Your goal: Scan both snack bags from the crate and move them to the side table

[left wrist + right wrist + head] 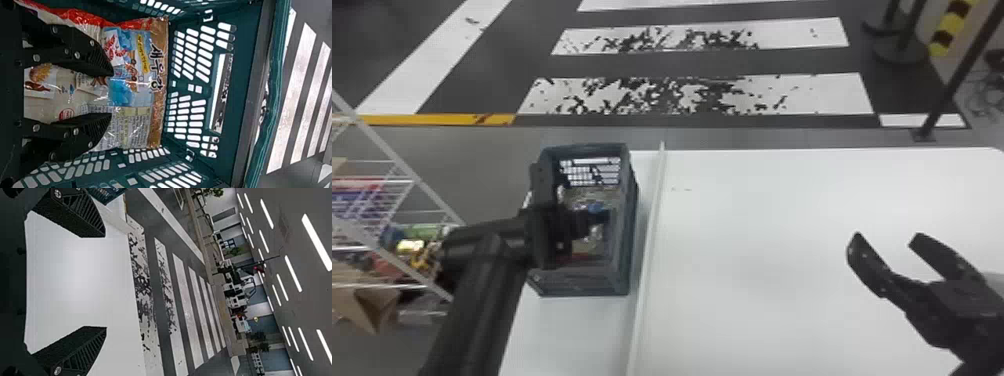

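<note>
A snack bag (137,88) lies in the crate (582,285) at eight o'clock on the table (757,225), under the spread fingers of the left gripper (577,222), its arm angled in over the nine-o'clock wall. Crate walls hem them in, a raised strip (652,225) runs beside at three; farther out, the right gripper (887,241) hangs spread at four, a wire rack (412,173) stands at nine.
</note>
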Motion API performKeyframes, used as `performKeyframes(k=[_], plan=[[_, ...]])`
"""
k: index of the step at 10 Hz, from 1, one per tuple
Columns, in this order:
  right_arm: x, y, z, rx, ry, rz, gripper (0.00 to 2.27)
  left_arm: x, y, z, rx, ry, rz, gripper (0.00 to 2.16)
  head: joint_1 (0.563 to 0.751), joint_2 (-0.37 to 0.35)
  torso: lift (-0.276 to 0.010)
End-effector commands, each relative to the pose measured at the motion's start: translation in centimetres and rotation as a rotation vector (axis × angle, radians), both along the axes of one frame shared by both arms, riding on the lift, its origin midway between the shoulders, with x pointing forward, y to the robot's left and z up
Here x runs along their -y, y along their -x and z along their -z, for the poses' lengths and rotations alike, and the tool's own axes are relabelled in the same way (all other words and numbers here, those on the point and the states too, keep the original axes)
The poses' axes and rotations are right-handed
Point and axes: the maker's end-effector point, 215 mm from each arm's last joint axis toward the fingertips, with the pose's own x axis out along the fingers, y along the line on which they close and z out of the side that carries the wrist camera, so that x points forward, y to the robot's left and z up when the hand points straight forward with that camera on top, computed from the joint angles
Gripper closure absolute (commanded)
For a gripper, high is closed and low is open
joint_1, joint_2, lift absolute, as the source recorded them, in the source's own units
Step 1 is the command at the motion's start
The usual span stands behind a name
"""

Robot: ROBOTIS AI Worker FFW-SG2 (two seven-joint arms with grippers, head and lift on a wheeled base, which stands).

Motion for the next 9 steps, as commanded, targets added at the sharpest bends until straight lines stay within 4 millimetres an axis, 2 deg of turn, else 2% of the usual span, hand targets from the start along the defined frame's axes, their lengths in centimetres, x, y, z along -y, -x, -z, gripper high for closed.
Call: performKeyframes(k=[1, 3, 4, 5, 6, 7, 8, 9], plan=[[0.0, 0.2, 0.0, 0.000, -0.005, 0.000, 0.09, -0.2, -0.4, -1.5, 0.045, -0.038, -0.003, 1.73, 0.695, 0.144, -0.029], [0.1, 0.4, -0.1, -0.001, -0.009, 0.003, 0.09, -1.1, -0.4, -2.5, 0.073, -0.065, -0.029, 1.73, 0.695, 0.150, -0.029], [0.0, 0.4, -0.2, 0.001, -0.013, 0.002, 0.09, -1.2, 0.0, -2.3, 0.073, -0.052, -0.038, 1.74, 0.695, 0.154, -0.029], [0.0, 0.5, -0.2, 0.000, -0.020, 0.003, 0.09, -1.0, 0.2, -2.5, 0.080, -0.052, -0.035, 2.01, 0.695, 0.157, -0.029], [0.0, 0.5, -0.4, 0.002, -0.022, 0.002, 0.09, -1.1, 0.1, -2.7, 0.086, -0.054, -0.041, 2.00, 0.695, 0.158, -0.029], [0.0, 0.5, -0.4, 0.003, -0.022, 0.001, 0.09, -1.6, -0.4, -3.6, 0.130, -0.076, -0.053, 1.16, 0.695, 0.157, -0.029], [0.0, 0.5, -0.4, 0.003, -0.023, -0.001, 0.09, -1.2, -0.6, -4.2, 0.150, -0.080, -0.039, 0.00, 0.695, 0.163, -0.029], [-0.1, 0.5, -0.5, 0.005, -0.024, -0.004, 0.09, -1.1, -0.6, -4.5, 0.154, -0.076, -0.039, 0.00, 0.695, 0.162, -0.029]])
